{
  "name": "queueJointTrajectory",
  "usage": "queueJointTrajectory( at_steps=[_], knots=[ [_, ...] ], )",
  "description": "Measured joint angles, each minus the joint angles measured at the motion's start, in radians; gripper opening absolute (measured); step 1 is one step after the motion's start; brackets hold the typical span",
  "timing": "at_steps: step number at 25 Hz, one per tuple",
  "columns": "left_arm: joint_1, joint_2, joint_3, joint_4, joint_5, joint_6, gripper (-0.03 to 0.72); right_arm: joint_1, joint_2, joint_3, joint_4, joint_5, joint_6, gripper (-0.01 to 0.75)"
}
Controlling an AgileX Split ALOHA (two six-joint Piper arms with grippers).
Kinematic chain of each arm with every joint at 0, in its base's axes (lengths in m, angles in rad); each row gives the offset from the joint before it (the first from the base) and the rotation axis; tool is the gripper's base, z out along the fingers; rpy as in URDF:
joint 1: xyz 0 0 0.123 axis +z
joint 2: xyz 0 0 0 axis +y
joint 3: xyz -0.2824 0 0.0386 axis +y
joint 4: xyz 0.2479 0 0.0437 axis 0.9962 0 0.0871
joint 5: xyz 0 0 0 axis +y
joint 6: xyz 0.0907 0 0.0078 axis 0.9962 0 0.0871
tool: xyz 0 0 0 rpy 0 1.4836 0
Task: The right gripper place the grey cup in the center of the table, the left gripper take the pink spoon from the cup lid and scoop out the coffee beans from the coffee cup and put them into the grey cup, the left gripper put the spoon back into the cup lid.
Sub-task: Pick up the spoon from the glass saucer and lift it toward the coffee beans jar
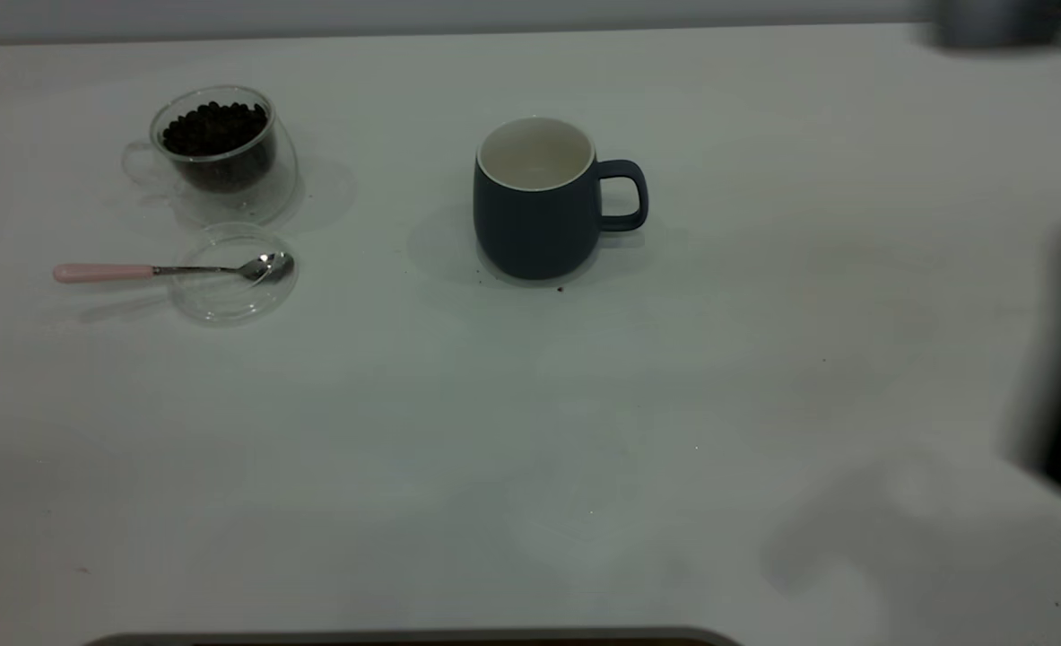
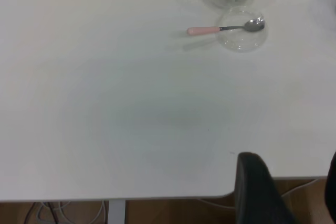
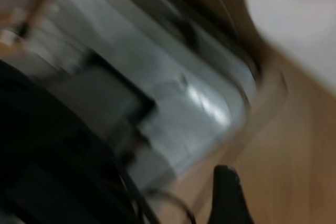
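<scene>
Left gripper point(image 2: 283, 192): off the table's point(image 1: 530, 467) near edge; finger state cannot be told. Right gripper: likewise. Grey cup point(image 1: 537, 199) stands mid-table, presumably ready for beans. Pink spoon point(image 1: 171, 269) lies along the table's width, bowl resting in cup lid point(image 1: 234, 301), handle overhanging towards the left edge.

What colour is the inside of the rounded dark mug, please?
White, in the exterior view: the rounded blue-grey mug is white inside.

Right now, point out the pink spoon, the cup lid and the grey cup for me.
pink spoon point(image 1: 104, 272), exterior view, on its pink handle.
cup lid point(image 1: 225, 305), exterior view, on the clear disc below the spoon stem.
grey cup point(image 1: 530, 229), exterior view, on its dark outer wall.
</scene>
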Motion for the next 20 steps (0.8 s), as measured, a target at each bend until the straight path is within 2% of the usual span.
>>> queueJointTrajectory(
  at_steps=[3, 6, 13, 16, 20],
  knots=[
    [0.0, 0.0, 0.0, 0.0, 0.0, 0.0, 0.38, 0.0, -0.157, 0.061, -0.202, 0.054, 0.255, 0.54],
    [0.0, 0.0, 0.0, 0.0, 0.0, 0.0, 0.38, -0.019, -0.299, 0.126, -0.3, 0.058, 0.392, 0.54],
    [0.0, 0.0, 0.0, 0.0, 0.0, 0.0, 0.38, -0.155, -0.615, 0.151, -0.332, 0.074, 0.447, 0.54],
    [0.0, 0.0, 0.0, 0.0, 0.0, 0.0, 0.38, -0.189, -0.779, 0.152, -0.335, 0.089, 0.448, 0.54],
    [0.0, 0.0, 0.0, 0.0, 0.0, 0.0, 0.38, -0.195, -0.984, 0.152, -0.356, 0.106, 0.477, 0.538]
  ],
)
